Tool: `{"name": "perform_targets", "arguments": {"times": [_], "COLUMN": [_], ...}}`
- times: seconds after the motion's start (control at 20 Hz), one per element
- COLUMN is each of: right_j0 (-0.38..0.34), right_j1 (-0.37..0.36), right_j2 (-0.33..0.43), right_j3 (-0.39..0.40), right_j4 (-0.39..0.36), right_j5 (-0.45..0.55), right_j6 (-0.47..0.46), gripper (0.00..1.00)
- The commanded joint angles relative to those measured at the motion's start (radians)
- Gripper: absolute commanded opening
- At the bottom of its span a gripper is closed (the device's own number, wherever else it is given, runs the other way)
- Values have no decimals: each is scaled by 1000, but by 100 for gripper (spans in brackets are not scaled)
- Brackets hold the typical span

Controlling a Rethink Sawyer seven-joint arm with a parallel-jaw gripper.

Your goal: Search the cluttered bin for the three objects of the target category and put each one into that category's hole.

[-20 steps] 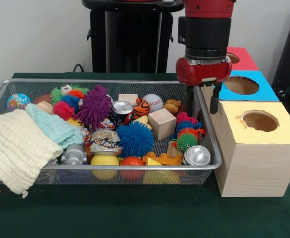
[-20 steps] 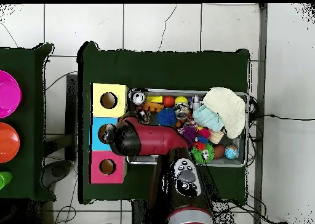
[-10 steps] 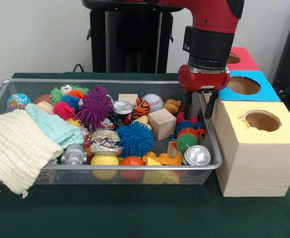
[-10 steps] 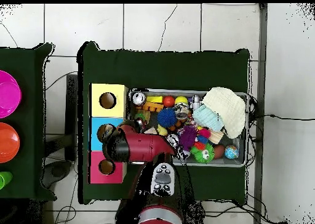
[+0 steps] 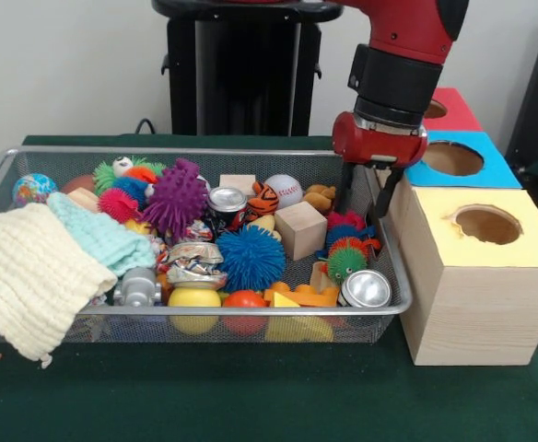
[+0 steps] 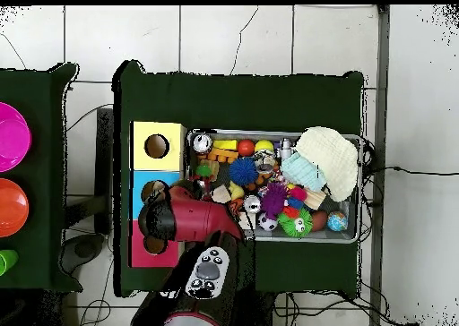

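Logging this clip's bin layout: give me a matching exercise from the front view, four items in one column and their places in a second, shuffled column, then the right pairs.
Items:
1. purple spiky ball
2. silver can
3. cream cloth
4. baseball

Places:
A. near right corner of the mesh bin
B. draped over the bin's left end
C. against the bin's far wall, right of the tiger toy
D. left of the upright open can, mid-bin

Pairs: 1-D, 2-A, 3-B, 4-C
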Motion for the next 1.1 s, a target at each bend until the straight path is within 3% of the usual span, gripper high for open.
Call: {"name": "perform_targets", "arguments": {"times": [0.05,0.6,0.9,1.1], "right_j0": [11,15,-52,-43], "right_j1": [73,129,131,152], "right_j2": [65,31,132,118], "right_j3": [-14,-49,-44,-64], "right_j4": [55,80,51,57], "right_j5": [39,20,-36,-31], "right_j6": [244,238,204,205], "gripper": [100,100,100,100]}}
